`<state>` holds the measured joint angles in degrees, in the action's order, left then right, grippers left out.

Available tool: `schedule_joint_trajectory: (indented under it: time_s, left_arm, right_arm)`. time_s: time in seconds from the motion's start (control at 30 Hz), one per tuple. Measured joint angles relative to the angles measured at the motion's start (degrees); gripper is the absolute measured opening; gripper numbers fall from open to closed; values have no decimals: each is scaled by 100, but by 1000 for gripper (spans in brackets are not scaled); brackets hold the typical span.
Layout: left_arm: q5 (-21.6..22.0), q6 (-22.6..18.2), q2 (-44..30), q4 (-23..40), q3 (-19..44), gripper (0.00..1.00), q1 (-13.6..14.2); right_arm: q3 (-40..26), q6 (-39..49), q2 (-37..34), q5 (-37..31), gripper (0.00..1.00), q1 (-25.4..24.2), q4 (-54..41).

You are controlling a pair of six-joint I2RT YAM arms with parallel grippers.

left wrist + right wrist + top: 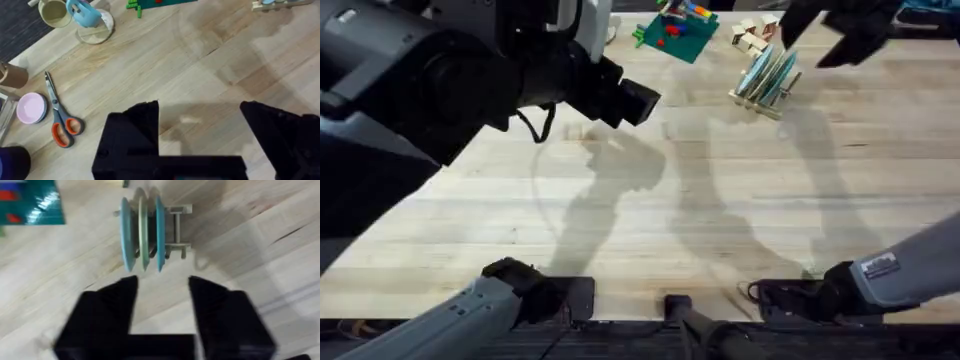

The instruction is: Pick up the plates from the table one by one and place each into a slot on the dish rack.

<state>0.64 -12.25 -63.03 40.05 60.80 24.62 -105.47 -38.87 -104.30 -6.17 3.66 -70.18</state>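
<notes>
The dish rack (760,98) stands on the table (720,200) at the far right. Three plates stand on edge between its pegs: a blue plate (126,232), a pale green plate (143,230) and another blue plate (160,232). My right gripper (163,282) hovers a little back from the rack, open, nothing between its black fingers; from overhead the right gripper (817,40) sits just right of the plates (767,72). My left gripper (199,107) is raised over the table's left part, open and empty. The left gripper (635,100) looks large and dark under the overhead camera.
A green baseplate (675,32) with small bricks and a pile of wooden blocks (755,30) lie at the far edge. Orange-handled scissors (62,117), a pink round dish (31,107), a cream cup (54,12) and a blue object (85,12) lie at the far left.
</notes>
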Motion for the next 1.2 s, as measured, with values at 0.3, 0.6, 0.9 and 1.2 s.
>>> schedule_joint_trajectory:
  time_s: [0.3, 0.6, 0.9, 1.2]
  left_arm:
    - [0, 0, -1, 0, 0, 994, 0]
    - [0, 0, 1, 0, 0, 994, 0]
    - [0, 0, 0, 4, 0, 993, 0]
    - [0, 0, -1, 15, 0, 993, 0]
  right_arm:
    - [0, 790, 1200, 1, 989, 1, -975]
    - [0, 2286, 1779, 605, 996, 162, -2089]
    - [22, 3428, 1875, 628, 995, 1160, -2152]
    - [352, 3368, 2998, 405, 995, 1519, -1555]
